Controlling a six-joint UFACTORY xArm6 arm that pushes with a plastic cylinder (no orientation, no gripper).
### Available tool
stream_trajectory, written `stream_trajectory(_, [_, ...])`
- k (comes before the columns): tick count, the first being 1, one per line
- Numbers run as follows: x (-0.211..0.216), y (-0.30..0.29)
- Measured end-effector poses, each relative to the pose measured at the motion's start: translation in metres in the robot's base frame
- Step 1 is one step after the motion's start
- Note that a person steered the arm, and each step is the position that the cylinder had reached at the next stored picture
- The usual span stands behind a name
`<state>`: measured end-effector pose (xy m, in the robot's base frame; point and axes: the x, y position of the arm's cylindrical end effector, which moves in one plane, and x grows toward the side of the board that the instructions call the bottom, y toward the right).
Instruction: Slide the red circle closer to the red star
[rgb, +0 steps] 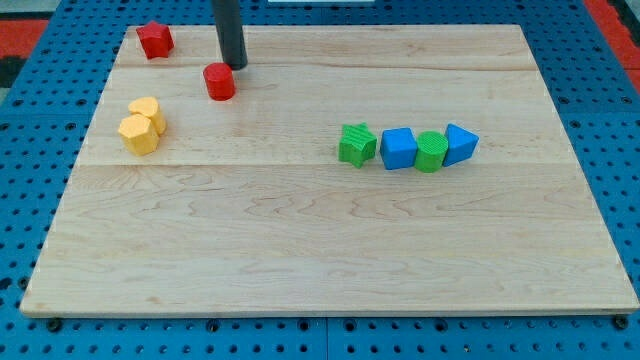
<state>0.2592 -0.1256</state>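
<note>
The red circle (219, 82) is a short red cylinder lying near the view's top left on the wooden board (330, 250). The red star (154, 40) lies at the board's top left corner, up and to the left of the circle. The dark rod comes down from the view's top, and my tip (234, 66) stands just above and to the right of the red circle, touching or almost touching it.
Two yellow blocks (142, 124) lie together below and left of the red circle. A row runs at the view's right middle: green star (356, 144), blue cube (398, 149), green cylinder (431, 151), blue triangular block (460, 144). Blue pegboard surrounds the board.
</note>
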Motion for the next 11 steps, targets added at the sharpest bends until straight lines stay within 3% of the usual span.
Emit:
stream_trajectory(2, [0.056,0.076])
stream_trajectory(3, [0.087,0.042])
stream_trajectory(4, [0.071,-0.005])
stream_trajectory(5, [0.026,-0.033])
stream_trajectory(6, [-0.005,-0.037])
stream_trajectory(8, [0.001,-0.013])
stream_trajectory(9, [-0.018,-0.003])
stream_trajectory(11, [-0.052,-0.046])
